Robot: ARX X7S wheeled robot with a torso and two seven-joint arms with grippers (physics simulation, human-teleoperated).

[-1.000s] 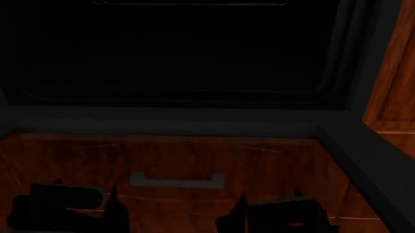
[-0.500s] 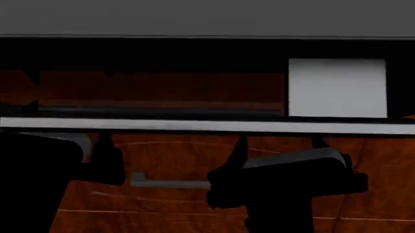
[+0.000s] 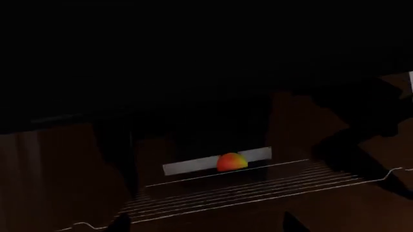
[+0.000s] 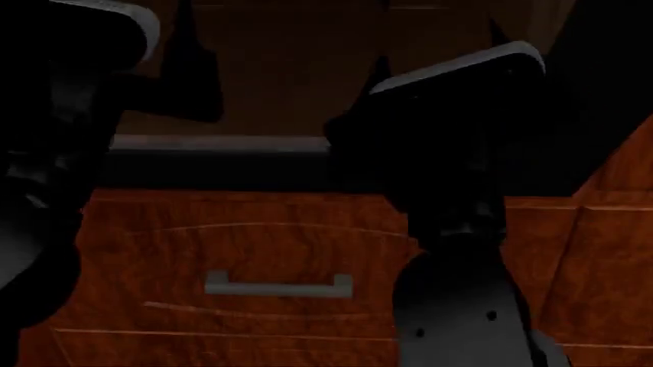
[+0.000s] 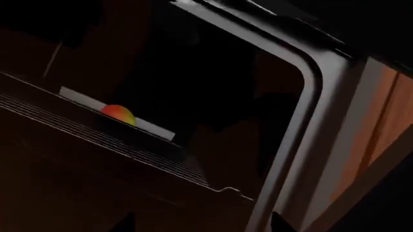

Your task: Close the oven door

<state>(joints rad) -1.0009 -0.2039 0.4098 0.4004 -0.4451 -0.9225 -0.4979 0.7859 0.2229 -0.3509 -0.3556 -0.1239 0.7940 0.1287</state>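
Both grippers — the left gripper [image 4: 194, 73] and the right gripper [image 4: 357, 115] — are seen raised before the dark oven opening, gripping nothing; jaw spread cannot be told. The oven door cannot be made out. Inside, a reddish-yellow fruit [image 3: 231, 162] lies on the wire rack [image 3: 258, 186], above a wooden drawer front [image 4: 255, 245].

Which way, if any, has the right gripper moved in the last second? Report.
Yes. The right gripper rose in the head view, from below the drawer handle to well above it.

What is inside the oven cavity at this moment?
A wire rack carries a rounded orange-yellow fruit in front of a pale flat strip. The cavity above and behind is too dark to tell.
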